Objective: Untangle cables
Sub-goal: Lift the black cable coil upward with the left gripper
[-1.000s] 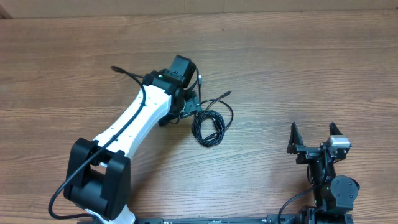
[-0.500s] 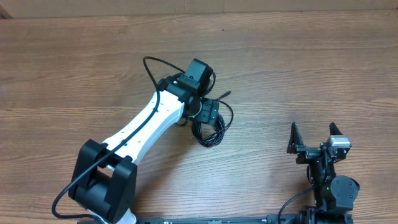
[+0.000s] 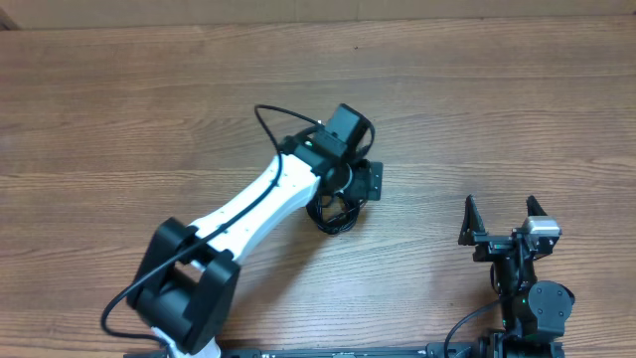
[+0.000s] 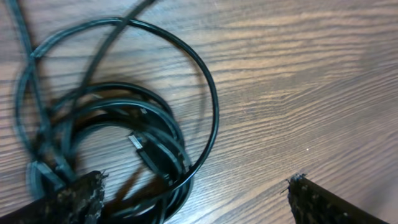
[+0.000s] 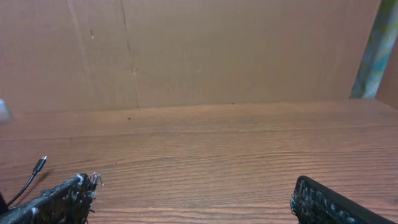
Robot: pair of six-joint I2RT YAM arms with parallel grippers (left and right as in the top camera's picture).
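Here the left pincer is hovering spread wide above the counter, the coiled cables lying off-centre toward the finger on the wrist view's left, while the right pincer, also spread and empty, is sitting well apart.

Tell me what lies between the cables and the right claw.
Only bare table separates the cables from the right claw, per the overhead view.
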